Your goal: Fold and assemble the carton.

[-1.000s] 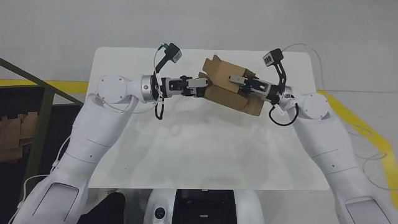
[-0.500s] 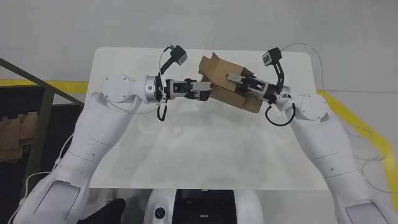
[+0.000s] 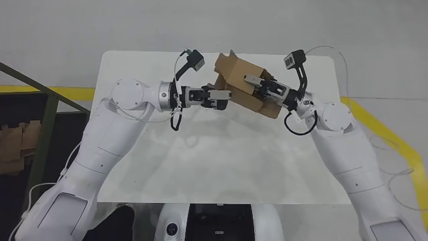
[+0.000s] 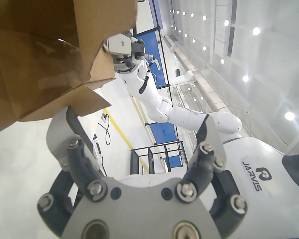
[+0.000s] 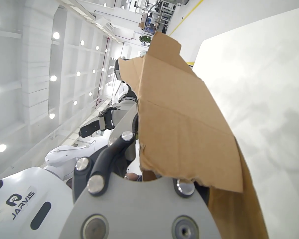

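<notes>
A brown cardboard carton with loose flaps hangs tilted above the back of the white table. My right gripper is shut on one of its walls; in the right wrist view the carton covers one finger, and the other finger lies against the wall's edge. My left gripper is open just below the carton's near left corner. In the left wrist view the left gripper has one fingertip against a hanging flap of the carton, with nothing between the fingers.
The table's back edge is close behind the carton. A dark rack with cardboard pieces stands off the table's left side. The right arm crosses behind the carton in the left wrist view.
The left gripper has slid right, toward and under the carton's near corner. The carton has moved a little toward the back of the table in the right gripper.
</notes>
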Motion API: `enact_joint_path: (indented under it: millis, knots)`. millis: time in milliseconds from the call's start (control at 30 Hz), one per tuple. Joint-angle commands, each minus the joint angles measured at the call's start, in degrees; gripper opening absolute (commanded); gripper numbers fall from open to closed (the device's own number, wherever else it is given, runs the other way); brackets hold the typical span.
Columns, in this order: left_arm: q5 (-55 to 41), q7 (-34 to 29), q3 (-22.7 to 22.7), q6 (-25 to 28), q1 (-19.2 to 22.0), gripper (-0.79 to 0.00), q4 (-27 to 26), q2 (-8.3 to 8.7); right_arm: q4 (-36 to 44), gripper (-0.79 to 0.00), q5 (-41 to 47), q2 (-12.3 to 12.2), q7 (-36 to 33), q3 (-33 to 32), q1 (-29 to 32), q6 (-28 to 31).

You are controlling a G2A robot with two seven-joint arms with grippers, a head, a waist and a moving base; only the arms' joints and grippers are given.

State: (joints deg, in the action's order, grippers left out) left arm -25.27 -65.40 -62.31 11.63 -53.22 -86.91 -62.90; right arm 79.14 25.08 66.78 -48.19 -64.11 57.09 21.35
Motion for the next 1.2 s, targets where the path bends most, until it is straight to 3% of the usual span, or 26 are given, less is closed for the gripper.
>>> enact_joint_path:
  millis: [0, 1167]
  knots:
    - [-0.1, -0.2, 0.2, 0.0, 0.1, 0.000, -0.1, -0.05, 0.3, -0.785, -0.1, 0.0, 0.3, 0.0, 0.2, 0.0]
    - [0.0, -0.5, 0.4, 0.1, 0.0, 0.000, 0.1, -0.11, 1.5, -0.785, -1.6, 1.1, 0.8, 1.8, 1.4, 0.0]
